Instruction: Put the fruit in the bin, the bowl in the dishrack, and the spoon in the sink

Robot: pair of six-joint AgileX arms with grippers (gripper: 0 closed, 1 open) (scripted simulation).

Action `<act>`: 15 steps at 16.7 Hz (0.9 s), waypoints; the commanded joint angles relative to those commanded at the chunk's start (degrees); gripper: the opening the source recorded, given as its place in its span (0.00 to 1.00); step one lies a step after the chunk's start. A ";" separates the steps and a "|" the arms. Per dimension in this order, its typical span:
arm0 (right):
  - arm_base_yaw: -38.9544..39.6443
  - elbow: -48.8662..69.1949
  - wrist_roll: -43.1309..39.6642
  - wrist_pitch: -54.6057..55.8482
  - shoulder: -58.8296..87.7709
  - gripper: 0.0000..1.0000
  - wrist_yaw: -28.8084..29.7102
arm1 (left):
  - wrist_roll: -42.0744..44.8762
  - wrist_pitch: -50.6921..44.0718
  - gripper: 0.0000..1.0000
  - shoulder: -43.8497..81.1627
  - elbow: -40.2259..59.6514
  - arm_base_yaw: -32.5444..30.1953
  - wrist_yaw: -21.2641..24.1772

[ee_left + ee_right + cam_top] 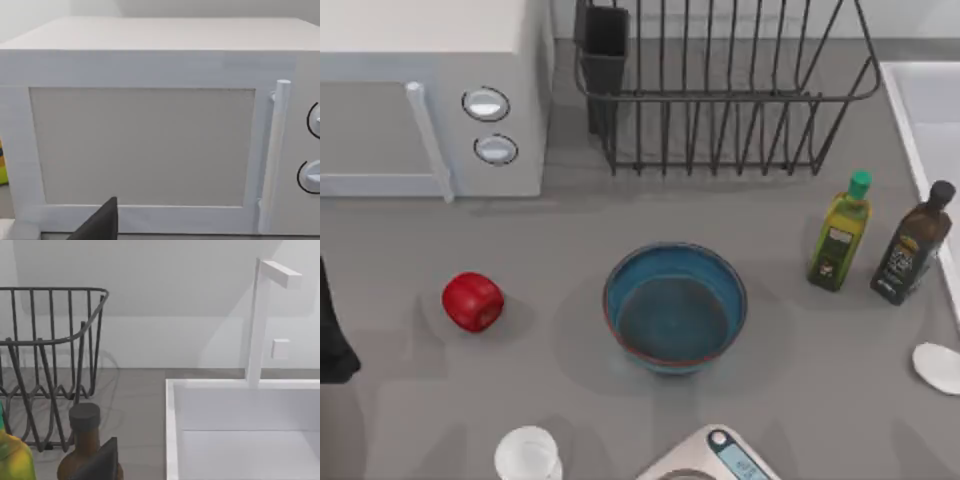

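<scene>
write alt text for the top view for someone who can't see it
A blue bowl sits mid-table on a grey counter, with a red fruit to its left and a black wire dishrack behind it. A white microwave stands at back left; two bottles, the sink rim and a white spoon line the right edge.

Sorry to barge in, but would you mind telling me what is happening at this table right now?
Nothing is being handled yet. The fruit sits on the table's left, the blue bowl stands in the middle in front of the dishrack, and the spoon lies at the right edge, just short of the sink. The left arm is parked at the left edge, facing the microwave. Two bottles stand right of the bowl.
</scene>
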 joint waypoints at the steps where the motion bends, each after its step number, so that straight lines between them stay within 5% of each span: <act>1: 0.00 0.00 0.00 0.00 0.00 1.00 0.00 | 0.00 0.00 1.00 0.00 0.00 0.00 0.00; 7: 0.00 0.00 0.00 0.00 0.00 1.00 0.00 | 2.80 -6.71 1.00 8.96 7.80 -2.39 -0.12; 15: 0.00 0.00 0.00 0.00 0.00 1.00 0.00 | 9.69 -29.54 1.00 50.04 38.60 -10.15 -0.49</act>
